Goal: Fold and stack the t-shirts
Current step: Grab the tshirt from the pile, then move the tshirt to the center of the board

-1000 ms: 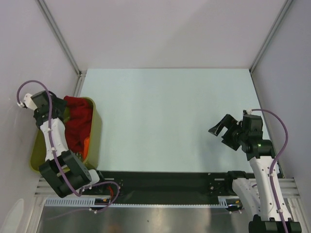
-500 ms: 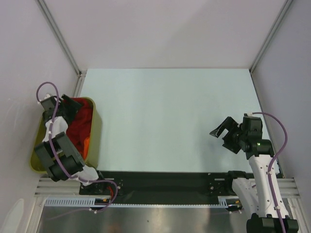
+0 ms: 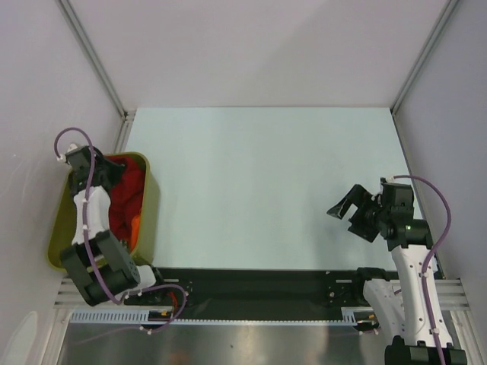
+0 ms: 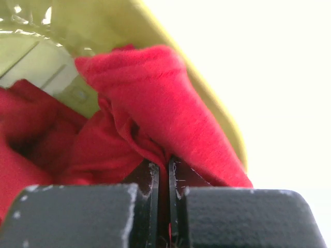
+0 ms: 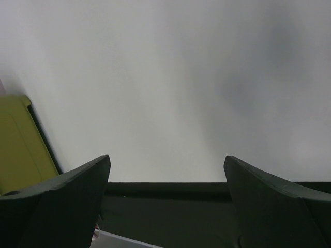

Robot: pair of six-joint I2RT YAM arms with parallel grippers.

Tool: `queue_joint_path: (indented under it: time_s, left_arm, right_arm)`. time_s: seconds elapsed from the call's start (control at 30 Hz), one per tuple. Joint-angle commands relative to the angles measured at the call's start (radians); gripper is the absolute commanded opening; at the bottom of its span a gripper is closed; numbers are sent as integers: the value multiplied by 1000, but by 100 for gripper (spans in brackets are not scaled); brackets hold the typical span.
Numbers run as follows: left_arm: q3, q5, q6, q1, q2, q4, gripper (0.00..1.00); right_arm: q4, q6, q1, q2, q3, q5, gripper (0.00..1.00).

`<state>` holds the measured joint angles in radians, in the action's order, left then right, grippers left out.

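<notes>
Crumpled red fabric t-shirt (image 4: 155, 98): in yellow-green plastic bin (image 3: 150, 199) beside pale tabletop (image 3: 259, 182). Soft, light, limp; likely drapes when lifted. Left gripper (image 4: 164, 168) clenched on a raised fold, a sound hold. Right gripper (image 3: 348, 205) spread, empty.

A pale, bare table (image 3: 259, 182) fills the middle, closed in by white walls (image 3: 259, 46) with grey metal posts (image 3: 91, 57) in the corners. A yellow-green bin (image 3: 151, 209) stands at its left edge. A black strip (image 3: 259, 280) runs along its near edge.
</notes>
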<state>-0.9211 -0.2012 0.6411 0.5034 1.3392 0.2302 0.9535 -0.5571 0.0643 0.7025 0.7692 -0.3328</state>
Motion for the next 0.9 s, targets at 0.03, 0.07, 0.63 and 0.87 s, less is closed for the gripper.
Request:
queue_joint_path:
  time_s: [0.03,0.07,0.63,0.87]
  left_arm:
    - [-131,138,120,-58,-184,161,0]
    - [-187,146,130,-65,-204,184,0]
    - [-1262,-380,696,-121,-150,163,0]
    - [-988,-550,695,-224,-311,147,0]
  right_arm:
    - [5,57,-18,-1,45,-65,100]
    - [8,54,-40,-3,59,-48,100]
    - [54,-9,-247,-101,97,-32,100]
    - [70,-61,-245,-109,117,-80,100]
